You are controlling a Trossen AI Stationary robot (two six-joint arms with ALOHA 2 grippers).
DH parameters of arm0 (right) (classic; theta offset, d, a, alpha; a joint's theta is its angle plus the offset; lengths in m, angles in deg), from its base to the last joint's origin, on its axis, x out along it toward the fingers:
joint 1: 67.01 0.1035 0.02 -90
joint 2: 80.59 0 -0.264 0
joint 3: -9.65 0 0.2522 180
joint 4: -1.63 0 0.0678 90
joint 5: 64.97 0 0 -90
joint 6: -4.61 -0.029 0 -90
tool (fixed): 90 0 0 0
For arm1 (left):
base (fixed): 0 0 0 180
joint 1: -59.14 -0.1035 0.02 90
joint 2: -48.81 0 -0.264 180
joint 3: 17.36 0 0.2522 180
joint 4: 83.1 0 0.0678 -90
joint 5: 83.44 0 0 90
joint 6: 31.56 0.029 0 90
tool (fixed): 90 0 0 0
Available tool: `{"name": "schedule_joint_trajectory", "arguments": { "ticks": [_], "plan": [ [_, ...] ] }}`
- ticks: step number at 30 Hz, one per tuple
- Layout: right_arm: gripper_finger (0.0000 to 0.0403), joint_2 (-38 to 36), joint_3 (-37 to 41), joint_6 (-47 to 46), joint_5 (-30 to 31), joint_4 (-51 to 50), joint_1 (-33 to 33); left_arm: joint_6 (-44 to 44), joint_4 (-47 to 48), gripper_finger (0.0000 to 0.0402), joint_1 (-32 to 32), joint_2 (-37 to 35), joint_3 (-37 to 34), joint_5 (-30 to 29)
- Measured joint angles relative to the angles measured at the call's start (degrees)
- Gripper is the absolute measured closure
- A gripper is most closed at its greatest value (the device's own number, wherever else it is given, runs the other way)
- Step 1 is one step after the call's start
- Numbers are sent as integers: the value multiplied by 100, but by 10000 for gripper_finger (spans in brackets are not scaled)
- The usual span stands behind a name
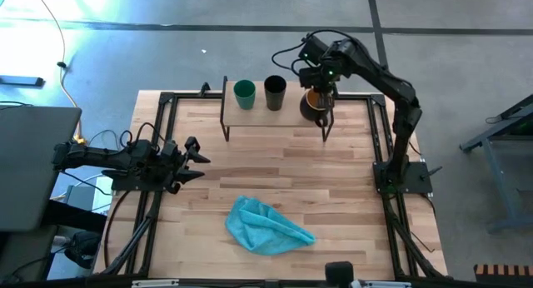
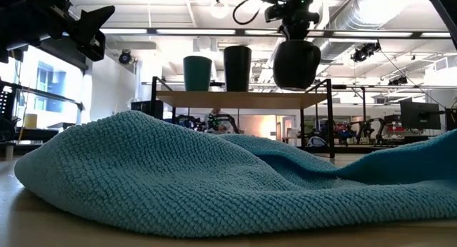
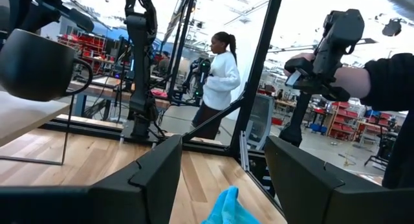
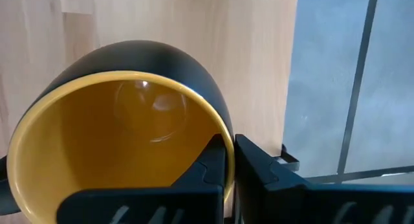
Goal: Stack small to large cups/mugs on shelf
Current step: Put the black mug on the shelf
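The shelf [image 1: 275, 120] stands at the table's far edge. A small green cup [image 1: 244, 93] and a taller black cup [image 1: 275, 92] stand side by side on it, as the low view also shows [image 2: 198, 73] [image 2: 237, 68]. My right gripper [image 1: 319, 95] is shut on the dark mug with the yellow inside [image 1: 313, 105] over the shelf's right end, right of the black cup. My left gripper [image 1: 196, 159] is open and empty near the table's left edge. My right gripper pinches the mug's rim [image 4: 223, 138], one finger inside the yellow hollow [image 4: 208, 167] and one outside on the dark wall [image 4: 259, 169]. The fingers come from above, pointing down. The mug [image 2: 296, 63] hangs upright, close over the shelf board [image 2: 243, 98]; whether it touches, I cannot tell.
A crumpled blue cloth [image 1: 266, 225] lies on the near middle of the table. Black frame rails [image 1: 162, 130] run along the table's sides. Beyond the table, a person in white [image 3: 220, 81] stands, and a hand holds a device [image 3: 330, 49].
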Motion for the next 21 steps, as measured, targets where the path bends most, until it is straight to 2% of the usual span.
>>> {"name": "schedule_joint_trajectory", "arguments": {
  "ticks": [21],
  "plan": [
    [403, 150, 0, -249, -83, 582, -321, 68, 119, 190, -1, 0, -1, -157]
  ]
}}
